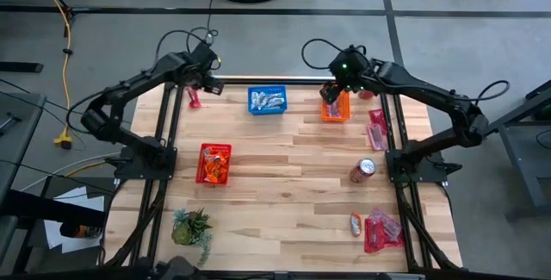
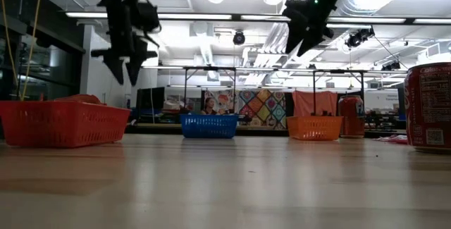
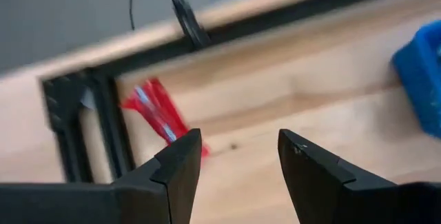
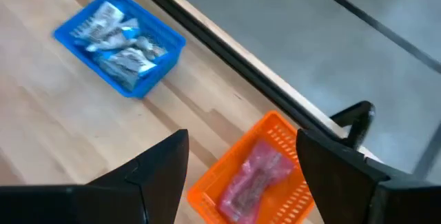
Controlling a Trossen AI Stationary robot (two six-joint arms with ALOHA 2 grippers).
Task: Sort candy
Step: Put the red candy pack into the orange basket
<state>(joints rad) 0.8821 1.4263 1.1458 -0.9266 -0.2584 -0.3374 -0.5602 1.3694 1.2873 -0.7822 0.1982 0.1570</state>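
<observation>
A red wrapped candy [image 1: 195,98] [image 3: 153,109] lies flat on the table at the far left corner. My left gripper [image 1: 201,84] [image 3: 240,163] hangs part open well above and beside it, empty. My right gripper [image 1: 331,93] [image 4: 241,162] is open and empty above the orange basket [image 1: 336,108] [image 4: 275,141], in which a pinkish packet [image 4: 253,177] lies. The blue basket [image 1: 267,100] [image 4: 121,43] holds several blue-and-white candies. The red basket [image 1: 213,163] at the left holds orange-red candies. More red and pink candies lie at the right edge [image 1: 377,129] and the near right [image 1: 383,231].
Two red soda cans stand on the right half [image 1: 362,170] [image 1: 355,222]; one looms at the right of the low view [image 2: 428,106]. A small green plant [image 1: 191,227] sits at the near left. The black frame rail [image 1: 258,80] runs along the far edge. Bare wood lies mid-table.
</observation>
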